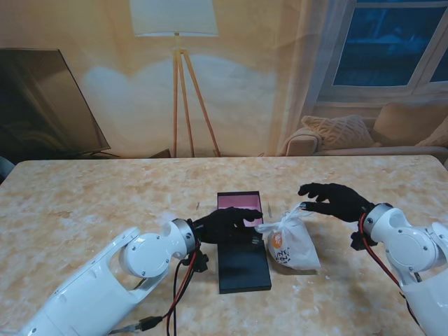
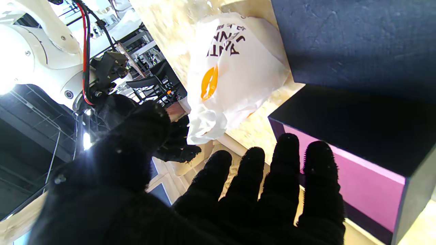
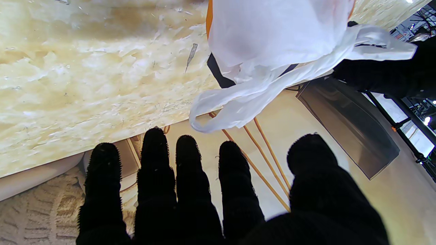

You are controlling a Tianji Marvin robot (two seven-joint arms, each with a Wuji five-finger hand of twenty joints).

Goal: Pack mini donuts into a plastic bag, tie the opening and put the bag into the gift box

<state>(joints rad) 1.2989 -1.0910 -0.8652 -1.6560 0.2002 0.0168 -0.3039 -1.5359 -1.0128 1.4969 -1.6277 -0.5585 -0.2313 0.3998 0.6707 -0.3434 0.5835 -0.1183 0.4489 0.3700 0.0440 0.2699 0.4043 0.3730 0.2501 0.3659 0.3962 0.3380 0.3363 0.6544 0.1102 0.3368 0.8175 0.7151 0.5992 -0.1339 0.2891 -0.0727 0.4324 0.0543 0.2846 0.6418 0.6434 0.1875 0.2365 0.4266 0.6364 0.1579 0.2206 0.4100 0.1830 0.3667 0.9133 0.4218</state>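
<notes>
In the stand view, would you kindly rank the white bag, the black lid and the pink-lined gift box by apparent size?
1. black lid
2. white bag, close behind the lid
3. pink-lined gift box, partly hidden by the left hand, so unsure

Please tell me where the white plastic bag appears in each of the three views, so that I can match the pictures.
Stand view: the white plastic bag lies on the table, right of the gift box, between the two hands.
Left wrist view: the bag lies past the fingertips, beside the box.
Right wrist view: the bag lies beyond the fingers, its twisted handles trailing toward the camera.
Shared landmark: the bag's orange print.
</notes>
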